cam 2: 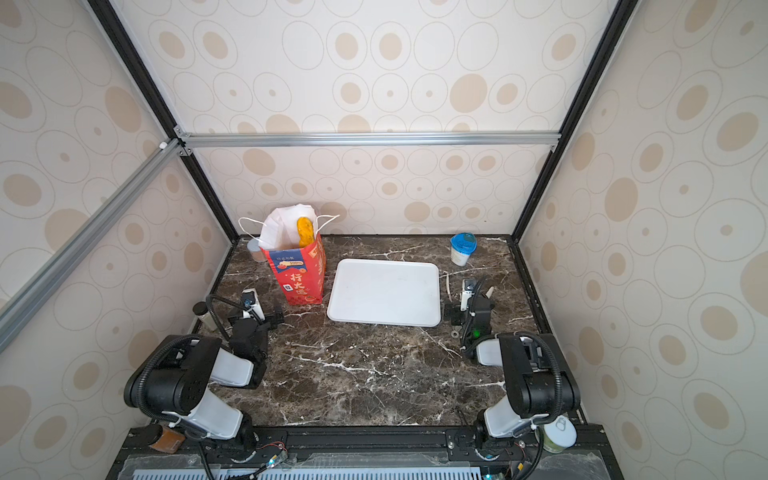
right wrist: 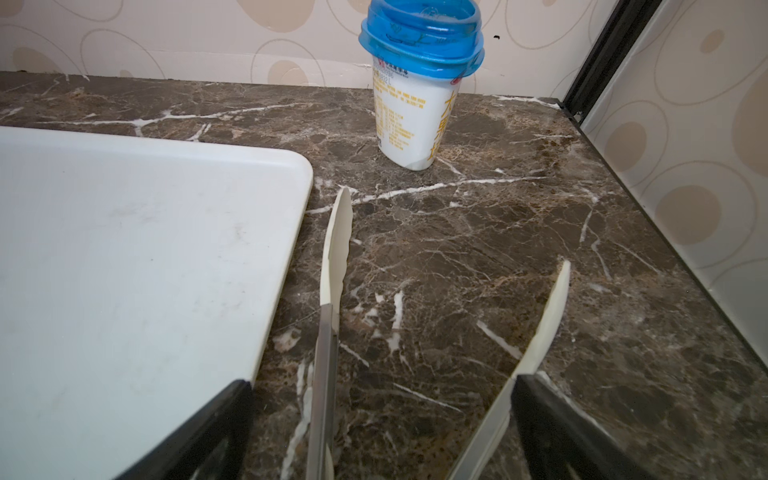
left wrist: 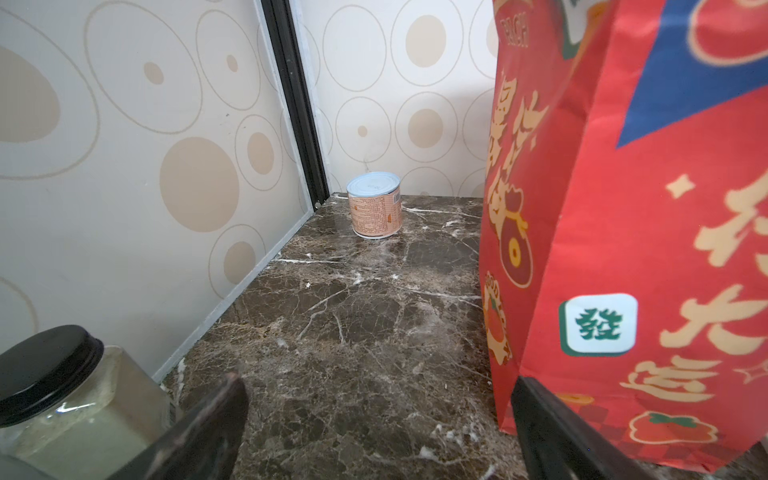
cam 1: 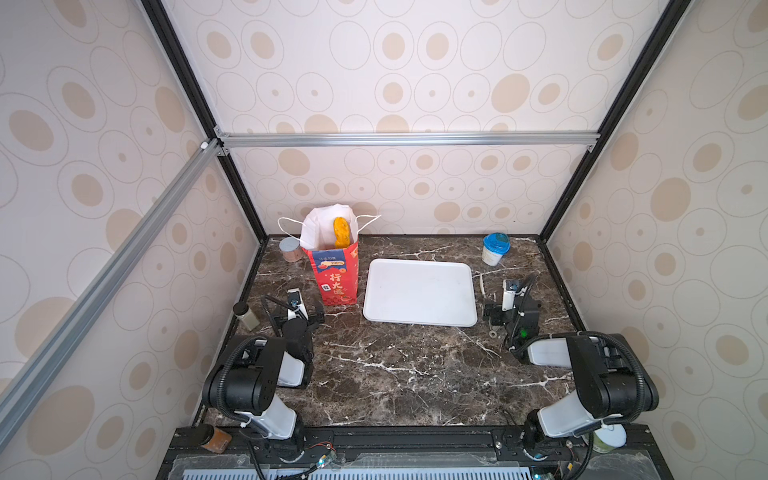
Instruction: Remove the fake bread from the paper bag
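The left gripper [left wrist: 374, 399] and right gripper [right wrist: 382, 382] both gape open; the bread [cam 1: 341, 232] pokes from the bag [cam 1: 334, 278] just ahead of the left one, so I'd steady the bag before lifting straight up.

**Patterned Booth Is Closing In a Dark Marble Surface**

Three walls are standing around the work area in both top views: the back wall [cam 1: 415, 83], the left wall [cam 1: 83, 166] and the right wall [cam 1: 685, 208]. All are wearing cream wallpaper printed with outlined ovals and tan dots. Black posts are running up the two rear corners, the left post [cam 1: 183, 70] and the right post [cam 1: 615, 83]. A silver crossbar [cam 1: 407, 139] is spanning the back wall between them, and a second silver bar [cam 1: 104, 270] is slanting along the left wall. Below, a dark brown, white-veined marble-look surface [cam 1: 395, 374] is lying flat and catching soft, even light. A black rail [cam 1: 395, 440] is edging its near side.
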`<state>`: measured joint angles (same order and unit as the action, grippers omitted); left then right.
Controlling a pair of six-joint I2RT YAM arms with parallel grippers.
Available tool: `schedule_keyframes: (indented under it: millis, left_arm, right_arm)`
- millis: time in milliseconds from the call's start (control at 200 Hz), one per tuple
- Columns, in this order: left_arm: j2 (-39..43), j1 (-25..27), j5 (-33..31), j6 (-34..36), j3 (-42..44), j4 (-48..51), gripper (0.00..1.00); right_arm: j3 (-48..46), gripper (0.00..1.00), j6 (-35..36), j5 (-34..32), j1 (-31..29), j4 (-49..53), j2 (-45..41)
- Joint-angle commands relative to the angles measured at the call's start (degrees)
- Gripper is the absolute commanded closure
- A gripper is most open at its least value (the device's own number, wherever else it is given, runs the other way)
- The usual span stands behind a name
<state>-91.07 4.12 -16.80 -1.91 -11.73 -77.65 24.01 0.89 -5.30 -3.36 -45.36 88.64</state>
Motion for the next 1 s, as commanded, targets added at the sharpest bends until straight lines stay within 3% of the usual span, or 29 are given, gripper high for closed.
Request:
schedule_keyframes:
  millis: [0,145,395,475,600,715,860,996]
  left_arm:
    - [0.45,-0.34,0.27,-0.11,-0.27,-2.06,0.00]
    - [2.01,-0.34,-1.43,-0.85,-0.42,-0.23,0.00]
    - [3.80,1.31,-2.94,1.36,1.14,-2.83,0.00]
    - [8.07,1.63,-8.29,-0.48,-2.60,8.25,0.00]
    - [11.65,1.56,-10.66,-1.09,-8.29,20.33,0.00]
    - [18.25,1.59,-14.20,-7.81,-14.87,41.78,0.00]
    - [25.98,1.42,-7.94,-14.81,-25.74,68.80,0.02]
    - [25.26,0.96,7.33,-22.29,-39.13,90.22,0.08]
  right_arm:
    - [0.31,0.00,0.17,0.29,0.42,-0.21,-0.31]
    - [-1.36,0.00,-0.10,-1.58,0.32,-2.40,-3.01]
    - [6.62,0.00,-6.47,-5.43,0.29,26.50,-19.25]
    - [8.76,0.00,-7.11,-3.27,0.29,33.28,-21.81]
    - [10.43,0.02,-8.86,-1.15,0.26,40.13,-24.52]
    - [12.12,0.03,-10.75,0.91,-0.61,45.44,-25.84]
    - [15.97,0.05,-12.09,3.89,-3.56,51.26,-25.48]
    - [20.71,0.05,-11.17,5.30,-7.68,54.18,-23.90]
